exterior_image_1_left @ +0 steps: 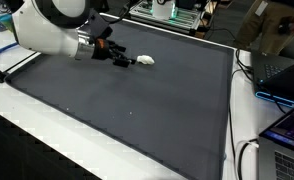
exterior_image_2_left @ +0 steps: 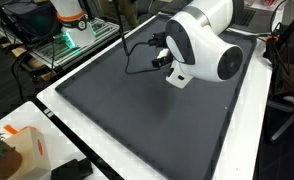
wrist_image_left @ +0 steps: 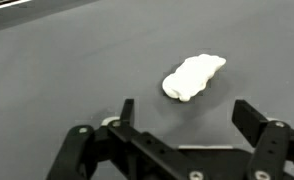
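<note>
The fingers [wrist_image_left: 127,112] stand spread wide, empty, hovering just short of a crumpled white lump [wrist_image_left: 194,77] lying on the dark surface [wrist_image_left: 57,70].

My spot's a white table [exterior_image_1_left: 239,120] under a dark gray mat [exterior_image_1_left: 137,110], laptop [exterior_image_1_left: 290,135] lower right, cluttered cart [exterior_image_2_left: 57,50] upper left.

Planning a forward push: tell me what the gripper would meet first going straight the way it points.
Most likely the white lump, lying on the dark mat just ahead of the open gripper; depth is hard to judge.
</note>
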`<state>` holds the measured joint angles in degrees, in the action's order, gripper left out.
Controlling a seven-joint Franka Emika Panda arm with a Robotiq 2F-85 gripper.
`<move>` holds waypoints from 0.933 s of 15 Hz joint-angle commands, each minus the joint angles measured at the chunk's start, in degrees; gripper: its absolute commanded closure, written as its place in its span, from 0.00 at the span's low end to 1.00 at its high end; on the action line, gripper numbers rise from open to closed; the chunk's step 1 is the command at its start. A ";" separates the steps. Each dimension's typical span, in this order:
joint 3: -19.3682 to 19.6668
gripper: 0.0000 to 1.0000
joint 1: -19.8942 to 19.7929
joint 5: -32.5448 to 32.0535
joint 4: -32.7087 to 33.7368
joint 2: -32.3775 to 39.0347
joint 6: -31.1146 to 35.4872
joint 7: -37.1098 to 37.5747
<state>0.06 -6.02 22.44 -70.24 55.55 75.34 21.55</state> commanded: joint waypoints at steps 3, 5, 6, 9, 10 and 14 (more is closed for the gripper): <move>2.63 0.00 1.28 7.22 -18.92 -9.87 10.27 6.87; 3.68 0.00 1.15 9.36 -24.53 -12.34 13.58 8.92; 4.34 0.00 0.68 10.61 -27.37 -13.71 15.32 9.56; 5.98 0.00 -0.35 14.57 -35.89 -18.52 20.41 8.30; 6.07 0.00 -0.85 16.51 -38.83 -20.57 22.21 6.04; 6.97 0.00 -1.62 23.62 -50.33 -28.99 29.09 -1.17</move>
<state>6.43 -7.30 41.26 -109.49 34.92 98.70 24.98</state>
